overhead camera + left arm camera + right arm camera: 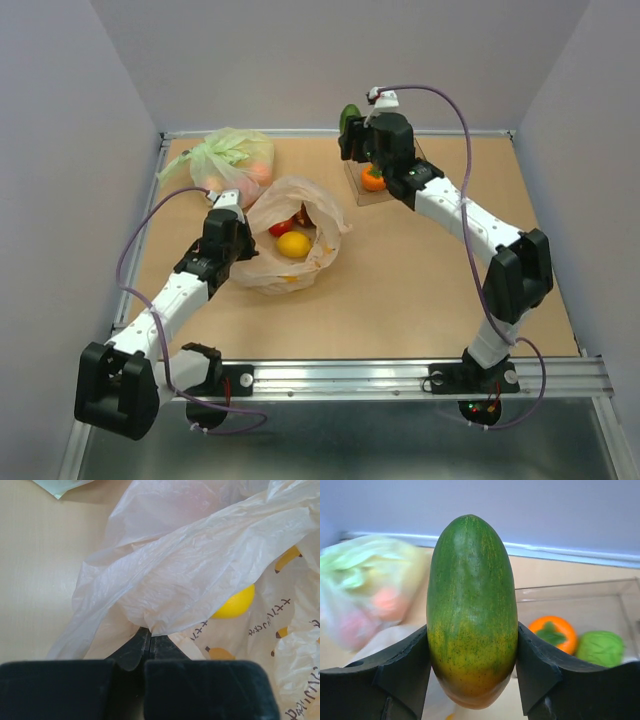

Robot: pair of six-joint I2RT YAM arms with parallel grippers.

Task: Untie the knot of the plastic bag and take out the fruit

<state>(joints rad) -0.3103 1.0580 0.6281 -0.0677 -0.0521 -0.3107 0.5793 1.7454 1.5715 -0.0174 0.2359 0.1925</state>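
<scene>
The pale peach plastic bag point(290, 245) lies open on the table, no knot showing. Inside it I see a yellow lemon point(293, 244), a red fruit point(281, 227) and a dark one point(303, 213). My left gripper point(232, 232) is shut on the bag's left rim film point(165, 595); the lemon point(236, 603) shows behind it. My right gripper point(355, 130) is shut on a long green fruit with a yellow-orange end point(472, 610), held above the clear box point(378, 180). The box holds an orange fruit with a green cap point(553, 633) and a green lime point(601, 648).
A light-green tied bag point(228, 158) with pinkish fruits sits at the back left, close behind the left gripper. It also shows blurred in the right wrist view point(370, 590). Grey walls close the table's back and sides.
</scene>
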